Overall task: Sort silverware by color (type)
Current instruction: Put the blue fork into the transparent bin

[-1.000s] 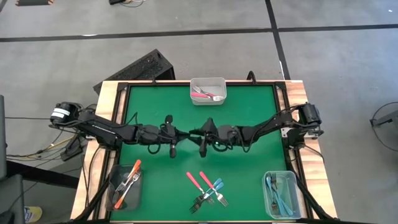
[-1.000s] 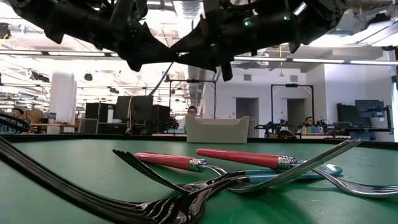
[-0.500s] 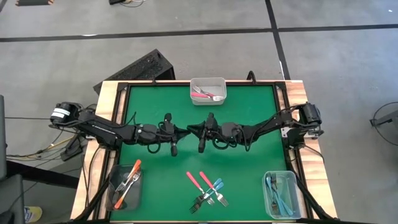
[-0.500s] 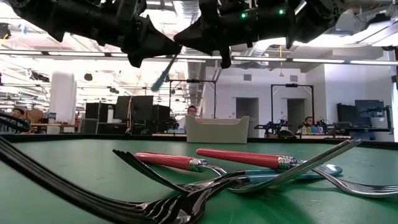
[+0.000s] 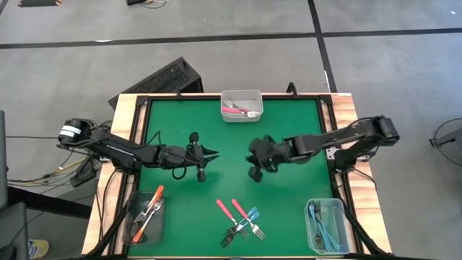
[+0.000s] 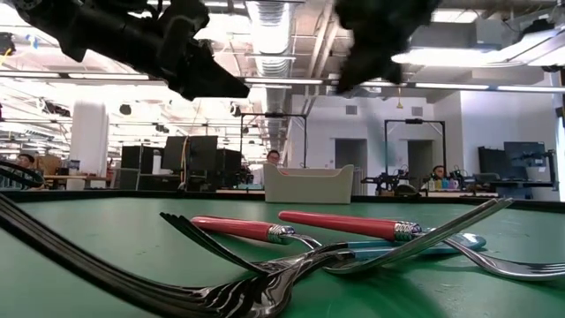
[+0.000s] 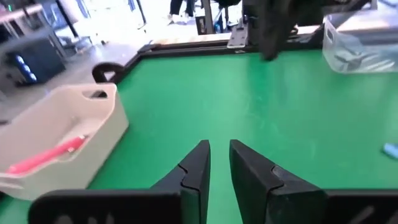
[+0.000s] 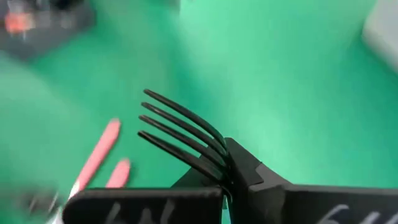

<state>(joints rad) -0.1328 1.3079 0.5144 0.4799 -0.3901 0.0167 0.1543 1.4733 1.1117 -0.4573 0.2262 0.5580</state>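
Note:
My right gripper (image 8: 227, 183) hangs over the middle of the green table (image 5: 173, 123), shut on a fork (image 8: 180, 134) whose metal tines stick out past the fingertips; its handle is hidden. In the high view my right gripper (image 5: 251, 152) faces my left gripper (image 5: 214, 153) across a gap. The left gripper (image 7: 219, 158) has its fingers slightly apart, with nothing between them. Four forks (image 5: 242, 220), two pink-red and two blue, lie crossed on the table near its near edge. My right gripper pinches the fork between its two fingers just behind the tines, at the neck (image 8: 219, 165). The tines point forward, out beyond the fingertips. The fingers hide the rest of the fork. It is lifted clear of the table.
An off-white tub with pink-red forks (image 5: 241, 105) stands at the far edge. One tub with orange forks (image 5: 146, 215) stands near left. Another with blue forks (image 5: 326, 225) stands near right. A raised black frame (image 5: 144, 108) rims the green surface.
The two grippers met tip to tip over the table's middle, with a blue-handled fork hanging at the left one. My right gripper has since drawn back toward the table's right edge, carrying the fork. My left gripper has stayed in place and no longer has it.

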